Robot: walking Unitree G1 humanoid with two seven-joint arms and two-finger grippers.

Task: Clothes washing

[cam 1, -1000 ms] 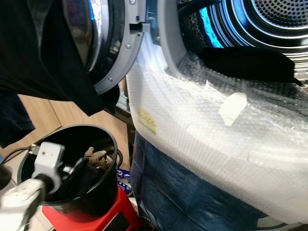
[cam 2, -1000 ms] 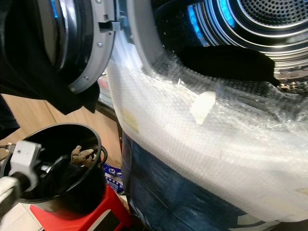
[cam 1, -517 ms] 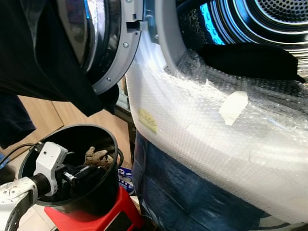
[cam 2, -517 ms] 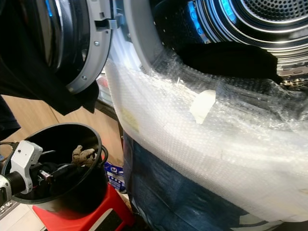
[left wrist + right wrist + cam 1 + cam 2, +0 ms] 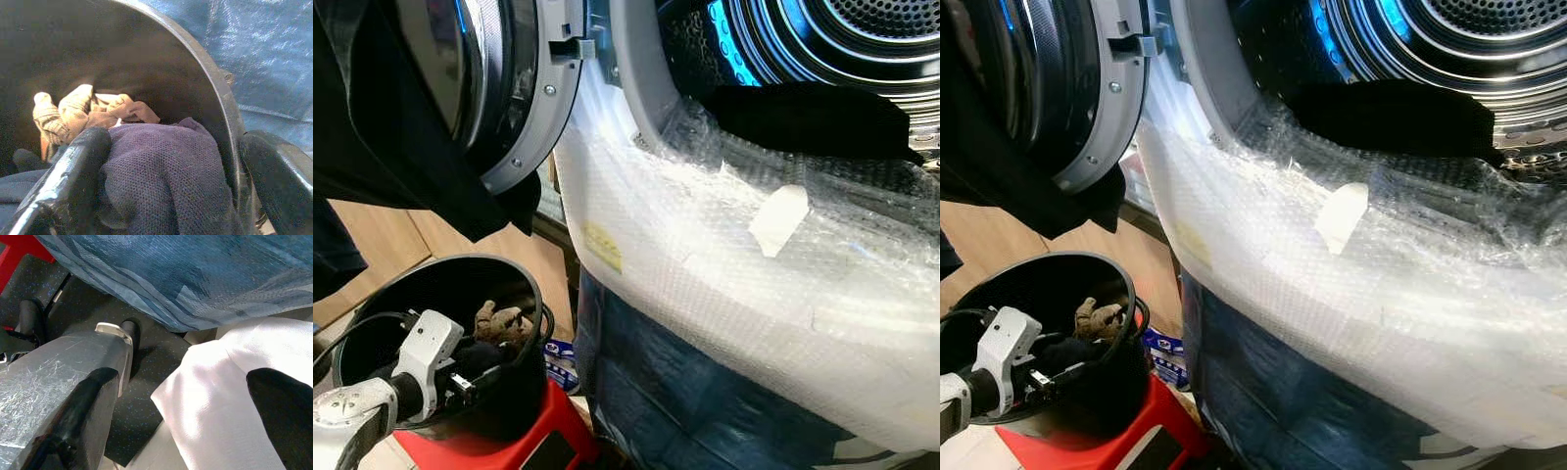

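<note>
Bubble wrap [image 5: 705, 264] covers the front of the washing machine ahead of me, its door [image 5: 499, 88] swung open on my left and a dark garment [image 5: 803, 108] already lying across the lip of the drum [image 5: 862, 39]. Down at my left side, my left gripper [image 5: 166, 181] reaches into the black bucket [image 5: 524, 382] on the red stool [image 5: 563, 441], fingers spread around a dark knitted cloth [image 5: 166, 171] beside a tan rag [image 5: 78, 112]. From here the drum lies up and to my right, so I judge the left arm is the one to carry it, while my right gripper [image 5: 186, 411] hangs spread and empty near the floor.
</note>
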